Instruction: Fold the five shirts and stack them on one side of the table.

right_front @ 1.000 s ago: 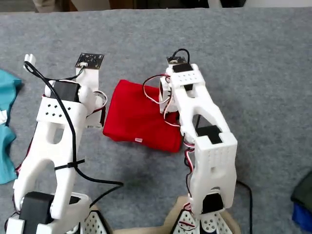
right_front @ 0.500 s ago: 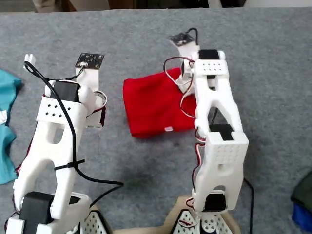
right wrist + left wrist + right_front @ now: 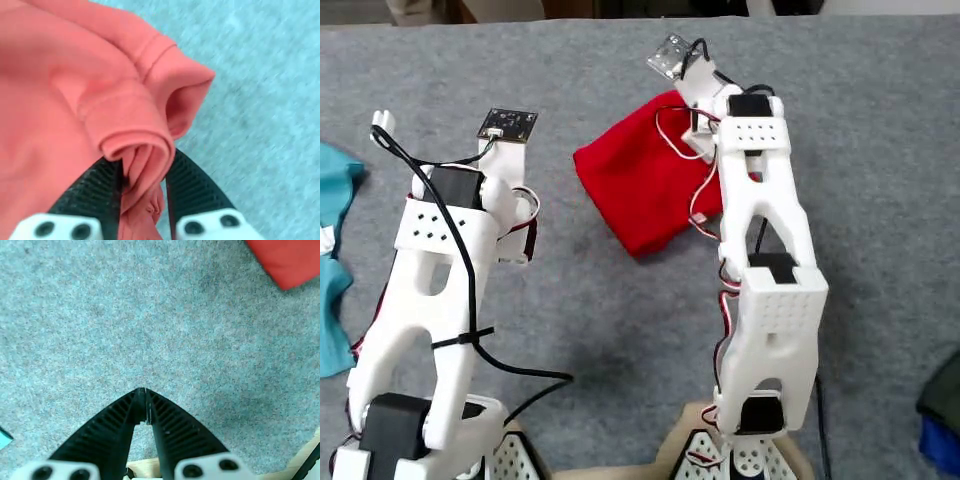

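Teal shirt (image 3: 334, 262): lies flat at the left edge of the table (image 3: 880, 120), just beside the left arm (image 3: 440, 262).
Left gripper (image 3: 145, 392): jaws pressed together, tips over bare grey table surface.
Red shirt (image 3: 642, 190): a folded bundle toward the far side of the table, between the two arms, set at an angle.
Right gripper (image 3: 143, 167): jaws clamped on a rolled fold at the red shirt's edge.
Dark and blue cloth (image 3: 940, 415): heaped at the right edge, well apart from the red shirt.

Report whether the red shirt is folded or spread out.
Folded: the red shirt is a compact bundle, its layered edge pinched in the right end effector.
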`<state>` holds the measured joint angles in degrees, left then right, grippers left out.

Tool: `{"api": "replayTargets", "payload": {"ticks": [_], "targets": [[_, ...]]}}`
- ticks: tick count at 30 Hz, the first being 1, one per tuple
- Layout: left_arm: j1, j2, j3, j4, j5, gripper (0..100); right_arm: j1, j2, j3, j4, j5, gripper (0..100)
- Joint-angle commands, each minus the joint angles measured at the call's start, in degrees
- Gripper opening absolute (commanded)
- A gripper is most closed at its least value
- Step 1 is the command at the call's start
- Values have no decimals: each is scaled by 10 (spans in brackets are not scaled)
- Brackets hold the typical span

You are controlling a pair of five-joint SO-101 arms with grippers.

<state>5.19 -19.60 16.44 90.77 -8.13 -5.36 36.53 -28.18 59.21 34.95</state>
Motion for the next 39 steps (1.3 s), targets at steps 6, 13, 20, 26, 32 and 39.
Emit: {"api": "replayTargets", "payload": {"ticks": [6, 13, 20, 26, 32, 39], "targets": [[-7, -21, -6, -3, -4, 19, 6, 29, -106, 3, 10, 39], [-7, -21, -6, -4, 0, 19, 5, 31, -153, 80, 11, 253], [-7, -21, -4, -2, 0, 19, 5, 29, -203, 127, -11, 362], [-7, -21, -5, -1, 0, 19, 28, 29, -309, 302, -252, 320], [-6, -21, -7, 11, -1, 19, 38, 30, -356, 430, -422, 314], [-6, -22, -7, 18, -4, 19, 67, 28, -310, 432, -462, 314]]}}
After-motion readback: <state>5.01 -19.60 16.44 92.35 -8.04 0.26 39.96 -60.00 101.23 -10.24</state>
